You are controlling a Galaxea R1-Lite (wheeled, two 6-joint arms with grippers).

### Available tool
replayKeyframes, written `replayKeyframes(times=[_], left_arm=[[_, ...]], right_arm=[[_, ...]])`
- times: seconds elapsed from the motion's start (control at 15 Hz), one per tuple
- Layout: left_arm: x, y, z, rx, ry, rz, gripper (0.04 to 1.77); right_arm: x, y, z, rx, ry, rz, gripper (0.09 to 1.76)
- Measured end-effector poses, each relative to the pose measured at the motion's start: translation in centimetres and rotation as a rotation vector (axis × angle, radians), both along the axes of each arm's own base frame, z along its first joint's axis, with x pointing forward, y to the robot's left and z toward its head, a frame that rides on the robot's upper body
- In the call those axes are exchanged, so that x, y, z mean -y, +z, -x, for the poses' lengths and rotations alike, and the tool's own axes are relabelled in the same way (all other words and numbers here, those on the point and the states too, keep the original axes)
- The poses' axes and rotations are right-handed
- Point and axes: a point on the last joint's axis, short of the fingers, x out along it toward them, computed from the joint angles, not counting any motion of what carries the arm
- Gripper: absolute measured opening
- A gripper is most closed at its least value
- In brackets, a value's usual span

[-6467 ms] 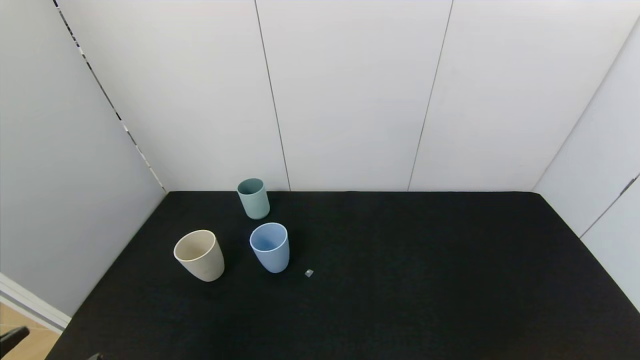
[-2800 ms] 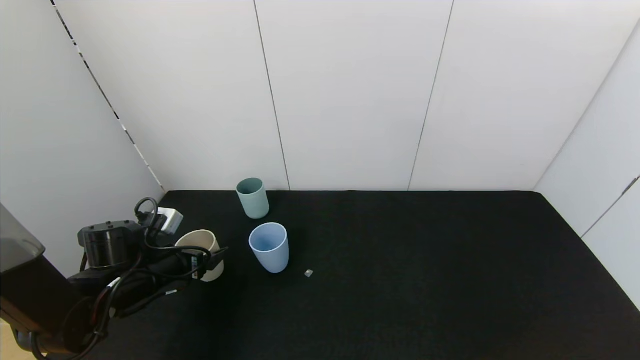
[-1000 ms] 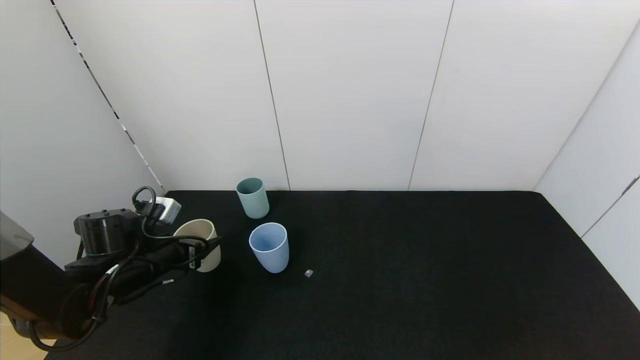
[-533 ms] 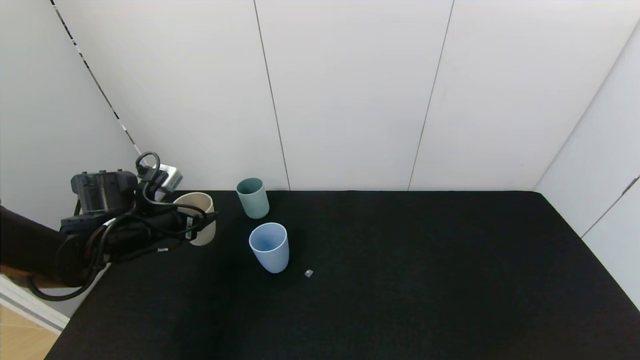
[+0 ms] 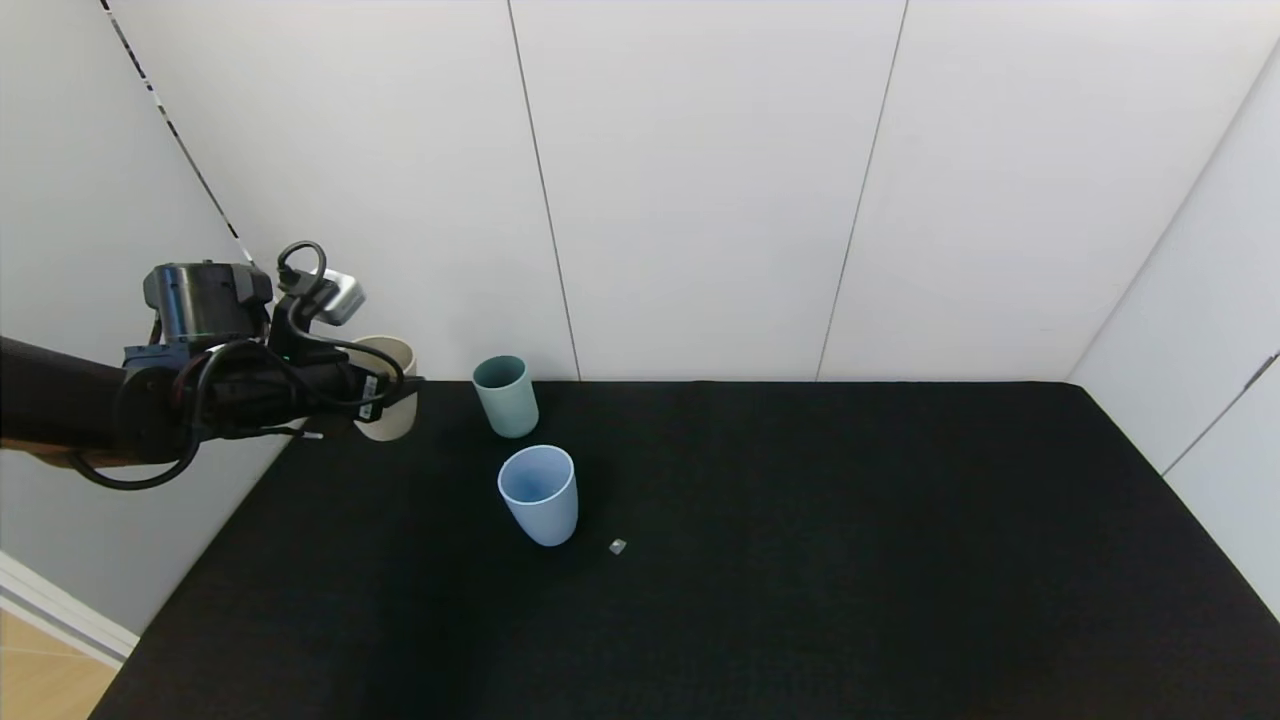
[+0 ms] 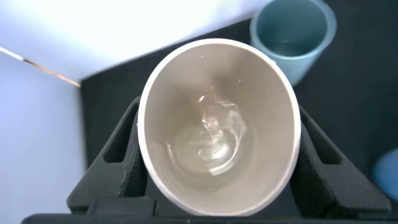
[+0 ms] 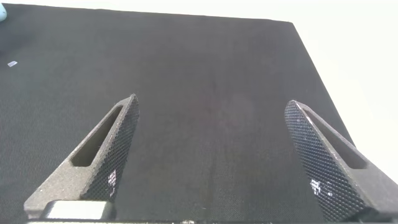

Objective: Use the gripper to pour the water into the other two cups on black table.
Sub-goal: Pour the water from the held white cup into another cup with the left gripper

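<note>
My left gripper [image 5: 392,395] is shut on the cream-beige cup [image 5: 388,400] and holds it upright in the air above the black table's [image 5: 800,560] far left corner. In the left wrist view the cup [image 6: 217,124] sits between the fingers [image 6: 134,165] with a little clear water at its bottom. The teal green cup [image 5: 506,396] stands at the back by the wall, to the right of the held cup; it also shows in the left wrist view [image 6: 292,34]. The light blue cup [image 5: 540,494] stands nearer me. My right gripper [image 7: 214,146] is open and empty over bare table, out of the head view.
A small grey bit [image 5: 618,546] lies on the table right of the light blue cup. White walls [image 5: 700,190] close the table at the back and both sides. The table's left edge [image 5: 190,590] drops to the floor.
My left arm came in from the left, closed on the cream-beige cup and has lifted it up and back off the table. The other two cups have not moved.
</note>
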Motion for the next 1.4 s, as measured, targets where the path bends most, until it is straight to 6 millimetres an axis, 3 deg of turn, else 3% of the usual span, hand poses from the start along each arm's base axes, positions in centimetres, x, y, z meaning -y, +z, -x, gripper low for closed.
replayKeyframes(times=[0.27,0.73,1.4], left_arm=[[-0.4,0.2,-2.1,-0.013,0.011,-0.111,1.26],[1.3,0.5,-4.7,-0.058,0.007,-0.227,1.26],[4.9,0.2,-6.1,-0.082,0.021,-0.405,1.26]], right_arm=[[0.0,0.0,0.0,0.0,0.0,0.0,1.71],[0.0,0.0,0.0,0.0,0.0,0.0,1.71],[0.0,0.0,0.0,0.0,0.0,0.0,1.71]])
